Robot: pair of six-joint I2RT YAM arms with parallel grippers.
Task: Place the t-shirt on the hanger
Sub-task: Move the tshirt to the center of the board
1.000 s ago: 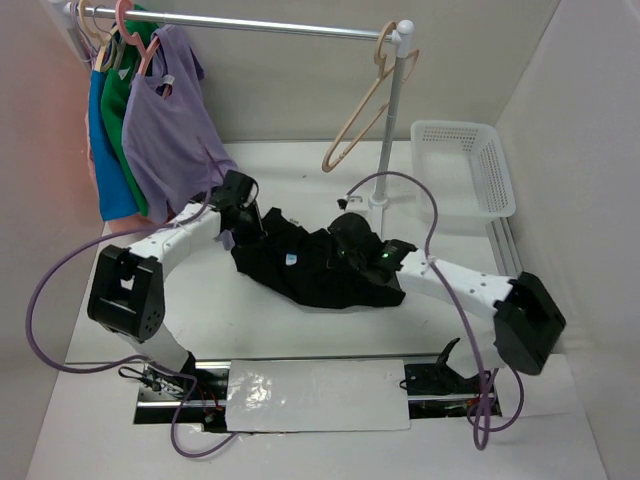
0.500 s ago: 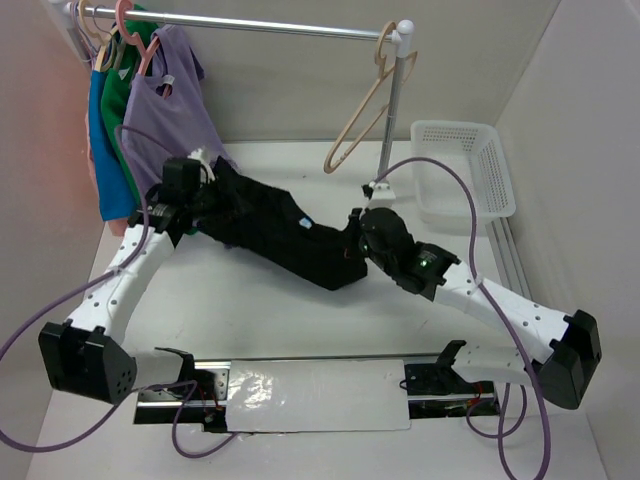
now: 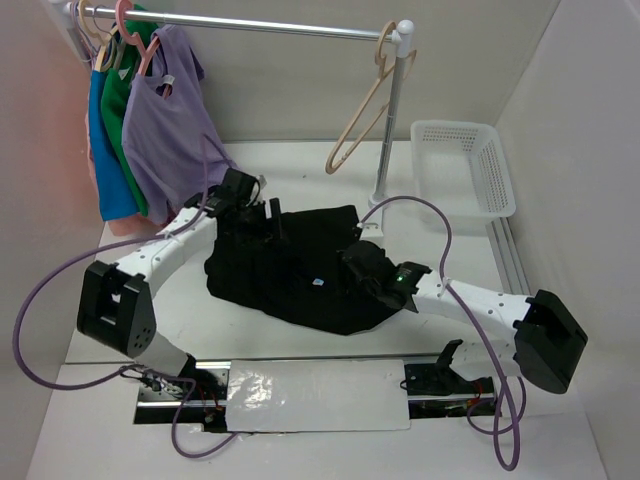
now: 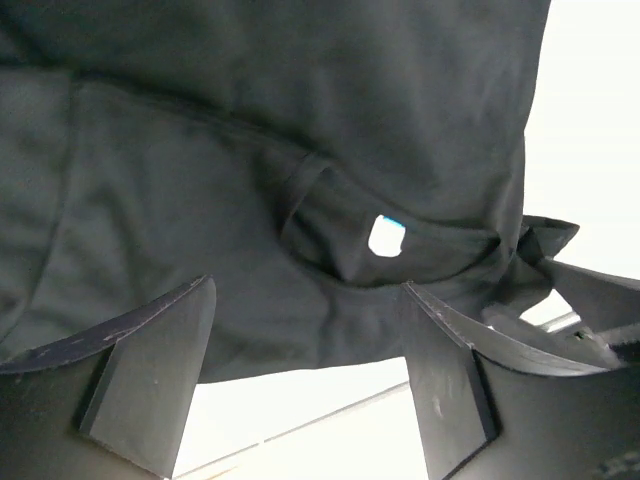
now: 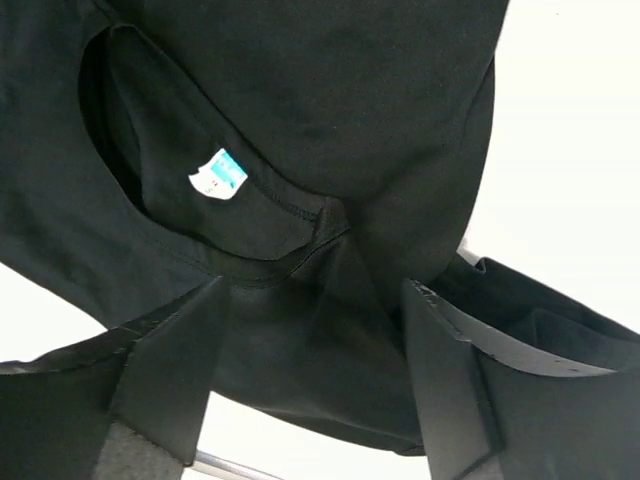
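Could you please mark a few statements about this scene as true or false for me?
1. The t-shirt lies on the table, not on the hanger. True.
2. The hanger lies flat on the table beside the t-shirt. False: it hangs by its hook from the rail, near the right-hand post.
3. The left gripper and the right gripper both stand open. True.
4. The lilac top sits in the basket. False: it hangs from the rail at the far left, and the basket looks empty.
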